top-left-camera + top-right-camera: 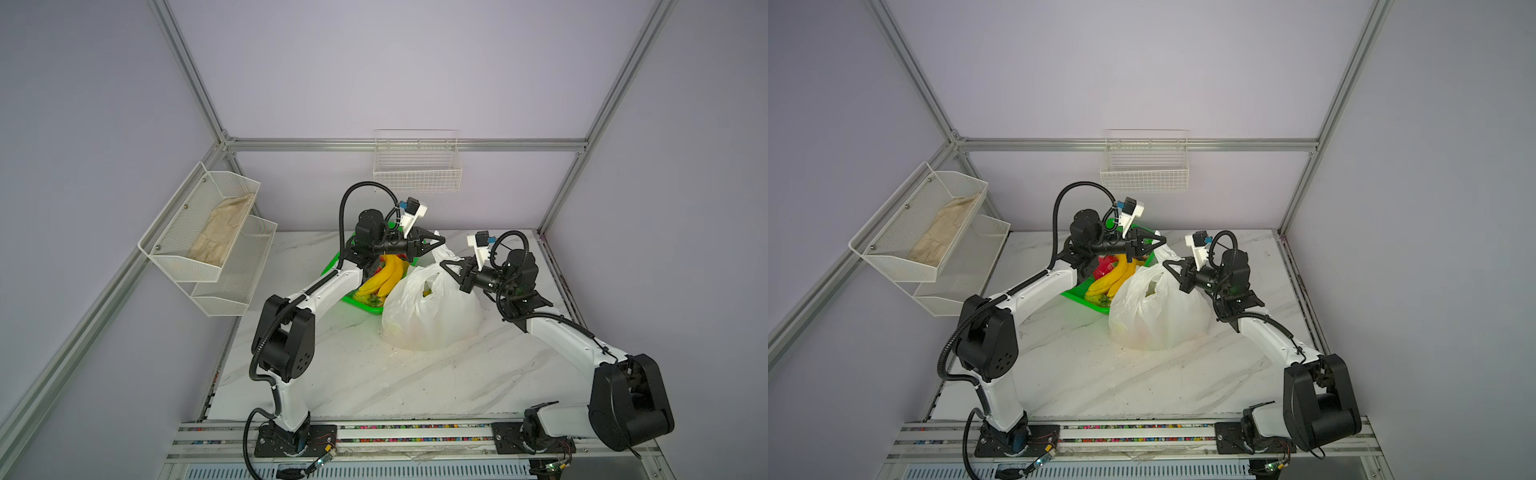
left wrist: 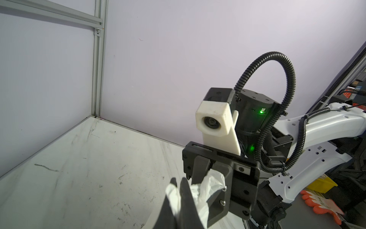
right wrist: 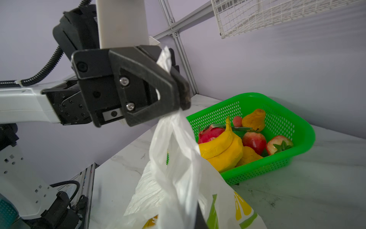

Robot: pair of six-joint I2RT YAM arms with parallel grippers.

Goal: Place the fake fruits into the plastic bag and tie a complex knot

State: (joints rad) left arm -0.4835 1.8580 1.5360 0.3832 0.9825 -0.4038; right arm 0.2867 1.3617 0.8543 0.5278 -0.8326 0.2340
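The white plastic bag stands bulging mid-table, with yellow fruit showing through its mouth. My left gripper hangs above its far side, shut on a bag handle. My right gripper faces it from the right, shut on the other handle; its fingers are plain to see from above. More fake fruits lie in the green basket: bananas, an apple, a pear, a strawberry. A knot is out of view.
The green basket sits just left of and behind the bag, under the left arm. A white wire basket hangs on the back wall. A two-tier wire shelf on the left wall holds a beige cloth.
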